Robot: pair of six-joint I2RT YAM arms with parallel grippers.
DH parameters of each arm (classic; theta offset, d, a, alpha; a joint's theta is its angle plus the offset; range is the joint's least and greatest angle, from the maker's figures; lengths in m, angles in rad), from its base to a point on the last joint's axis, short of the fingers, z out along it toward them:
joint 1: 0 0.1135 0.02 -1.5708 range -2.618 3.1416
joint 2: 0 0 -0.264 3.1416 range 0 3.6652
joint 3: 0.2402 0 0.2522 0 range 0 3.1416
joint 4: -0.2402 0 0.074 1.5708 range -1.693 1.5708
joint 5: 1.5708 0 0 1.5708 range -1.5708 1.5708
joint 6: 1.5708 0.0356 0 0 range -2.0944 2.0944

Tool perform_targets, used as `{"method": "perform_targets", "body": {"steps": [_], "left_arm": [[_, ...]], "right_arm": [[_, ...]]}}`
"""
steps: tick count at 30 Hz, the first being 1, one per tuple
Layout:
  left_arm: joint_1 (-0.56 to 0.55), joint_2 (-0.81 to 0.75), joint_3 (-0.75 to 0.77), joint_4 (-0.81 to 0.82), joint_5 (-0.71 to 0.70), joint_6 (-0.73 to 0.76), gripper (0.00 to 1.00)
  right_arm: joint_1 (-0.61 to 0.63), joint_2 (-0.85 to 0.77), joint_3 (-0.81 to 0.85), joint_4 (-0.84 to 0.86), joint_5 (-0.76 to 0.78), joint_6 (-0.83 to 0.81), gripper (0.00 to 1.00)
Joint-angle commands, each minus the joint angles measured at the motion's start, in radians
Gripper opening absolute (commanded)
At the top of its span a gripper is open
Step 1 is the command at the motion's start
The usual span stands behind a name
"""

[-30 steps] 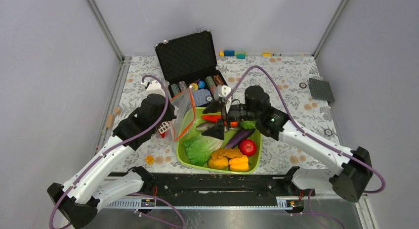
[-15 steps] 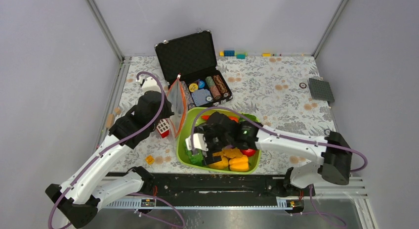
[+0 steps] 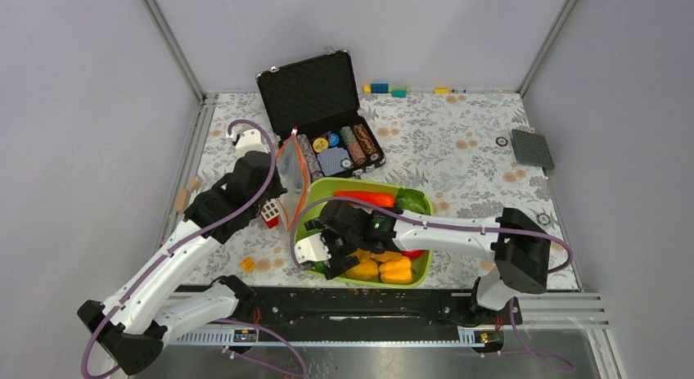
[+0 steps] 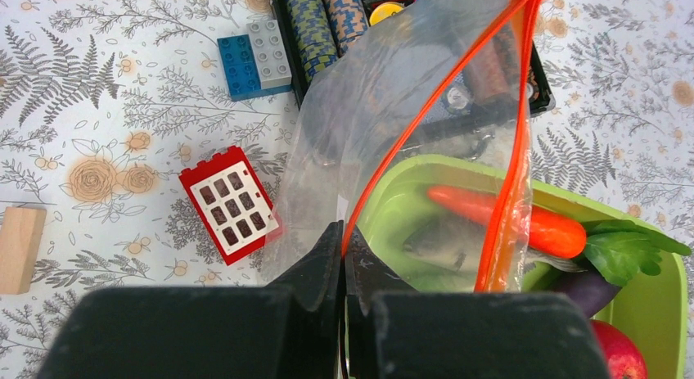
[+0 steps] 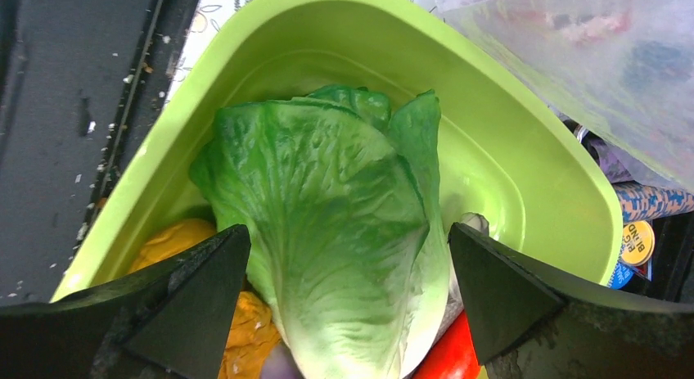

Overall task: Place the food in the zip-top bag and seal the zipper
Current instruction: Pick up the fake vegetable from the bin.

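The clear zip-top bag (image 4: 393, 109) hangs upright at the tray's left rim, and its orange-red zipper (image 4: 434, 109) gapes open. My left gripper (image 4: 342, 232) is shut on the near zipper strip; in the top view this gripper (image 3: 278, 184) holds the bag (image 3: 292, 176). The lime-green tray (image 3: 425, 232) holds a carrot (image 3: 372, 199), a fish (image 4: 442, 240), an eggplant (image 4: 585, 289), an apple (image 4: 618, 350) and peppers (image 3: 380, 269). My right gripper (image 5: 349, 232) is open and low in the tray's near-left corner. Its fingers straddle the green lettuce (image 5: 327, 174) without touching it.
An open black case (image 3: 315, 92) of poker chips (image 4: 315, 27) stands behind the tray. A red brick (image 4: 233, 203), a blue-grey brick (image 4: 254, 56) and a wooden block (image 4: 18, 248) lie left of the bag. A grey baseplate (image 3: 532, 147) lies far right.
My right arm swung from over the tray's far side to its near-left corner and dropped around the lettuce, still open. The left gripper shifted the bag slightly farther back.
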Motion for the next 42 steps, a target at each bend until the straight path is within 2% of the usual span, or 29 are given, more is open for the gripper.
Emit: {"method": "perform_targets", "body": {"steps": [1,7,13,17,20,23,26,29,36,42], "left_arm": [[0.004,0.004,0.034,0.007,-0.02,-0.022,0.0],[0.004,0.011,0.027,0.008,0.003,-0.034,0.0],[0.004,0.012,0.027,0.01,0.013,-0.047,0.0],[0.003,0.015,0.024,0.009,0.022,-0.051,0.0],[0.004,0.01,0.017,0.009,0.021,-0.055,0.0],[0.004,0.006,0.017,0.008,0.023,-0.054,0.0],[0.003,0.007,0.019,0.009,0.027,-0.053,0.0],[0.003,0.009,0.026,0.009,0.035,-0.055,0.0],[0.004,0.014,0.05,0.01,0.056,-0.066,0.0],[0.004,0.007,0.048,0.009,0.091,-0.07,0.0]], "right_arm": [[0.003,0.051,0.03,0.052,0.042,-0.038,0.99],[0.003,0.095,0.019,0.072,0.027,-0.029,0.95],[0.001,0.126,0.025,0.059,0.048,-0.013,0.79],[0.002,0.137,0.023,0.057,0.046,-0.008,0.4],[0.002,0.123,0.013,0.063,0.056,-0.003,0.2],[0.002,0.06,-0.004,0.081,0.083,0.01,0.08],[0.002,-0.081,-0.092,0.195,0.095,0.015,0.0],[0.001,-0.212,-0.189,0.369,0.117,0.049,0.0],[0.0,-0.468,-0.363,0.647,0.118,0.189,0.0],[-0.044,-0.623,-0.517,1.072,0.196,0.471,0.0]]}}
